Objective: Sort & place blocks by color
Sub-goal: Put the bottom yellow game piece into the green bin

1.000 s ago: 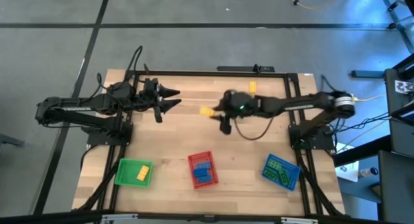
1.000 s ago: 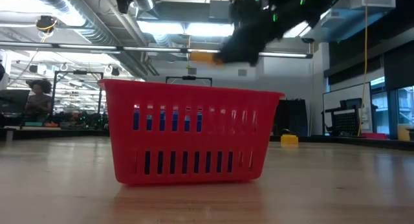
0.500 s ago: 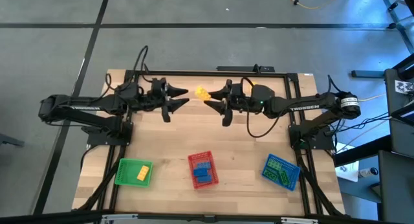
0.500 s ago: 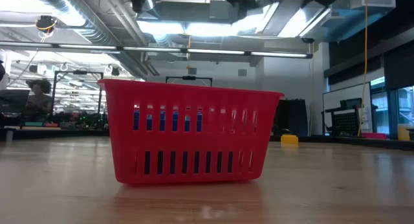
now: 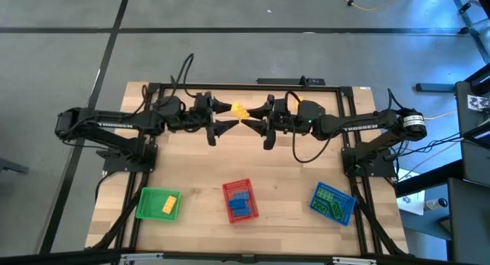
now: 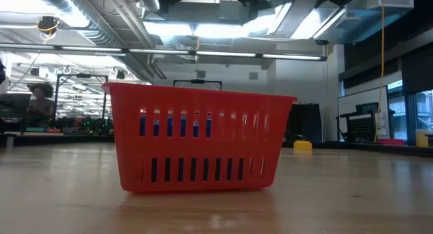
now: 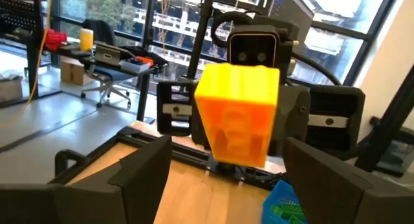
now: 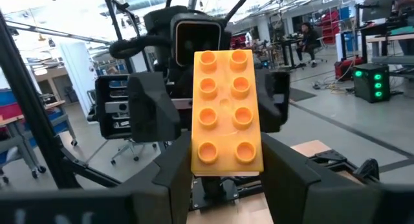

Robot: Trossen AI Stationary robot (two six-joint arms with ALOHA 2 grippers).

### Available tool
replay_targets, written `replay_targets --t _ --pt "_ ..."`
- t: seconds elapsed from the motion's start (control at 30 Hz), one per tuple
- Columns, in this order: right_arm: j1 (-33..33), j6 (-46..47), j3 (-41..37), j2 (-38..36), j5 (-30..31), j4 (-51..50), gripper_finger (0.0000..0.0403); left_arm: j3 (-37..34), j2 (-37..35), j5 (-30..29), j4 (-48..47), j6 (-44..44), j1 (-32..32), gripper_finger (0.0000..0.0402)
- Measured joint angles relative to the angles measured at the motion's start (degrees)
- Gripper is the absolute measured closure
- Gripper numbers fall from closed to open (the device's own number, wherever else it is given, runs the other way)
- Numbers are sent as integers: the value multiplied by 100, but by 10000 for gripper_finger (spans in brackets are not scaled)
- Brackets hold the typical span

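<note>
- Handover mid-air: right gripper point(image 5: 246, 119) holds a yellow block point(image 5: 239, 110) above the table's far half, well beyond the red tray point(image 5: 238, 200).
- Left gripper point(image 5: 230, 116) has advanced and spread wide, its fingers now flanking the block without clamping it.
- Transfer toward the green tray point(image 5: 157, 204) looks imminent.

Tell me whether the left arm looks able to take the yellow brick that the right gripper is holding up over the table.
Probably yes. The left gripper is open, its fingers on either side of the yellow brick, which the right gripper holds in mid-air. Nothing shows between them.
</note>
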Motion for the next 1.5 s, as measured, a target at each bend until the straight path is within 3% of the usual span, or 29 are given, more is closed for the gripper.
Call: replay_targets --t 0.23,0.53,0.67,0.93,1.23,1.5 --pt "0 3 0 0 -457 -43 256 160 206 347 189 150 0 112" --pt "0 5 0 0 -556 -80 256 166 215 556 375 154 0 126" --pt "0 4 0 0 -556 -83 256 166 215 544 472 135 0 159" --pt "-2 -7 0 -5 -570 -128 256 166 212 554 481 97 4 273" --pt "-2 4 0 -7 -551 -126 190 166 212 526 404 114 7 273" --pt "-49 26 0 -247 -556 -257 164 166 196 528 359 112 7 273"
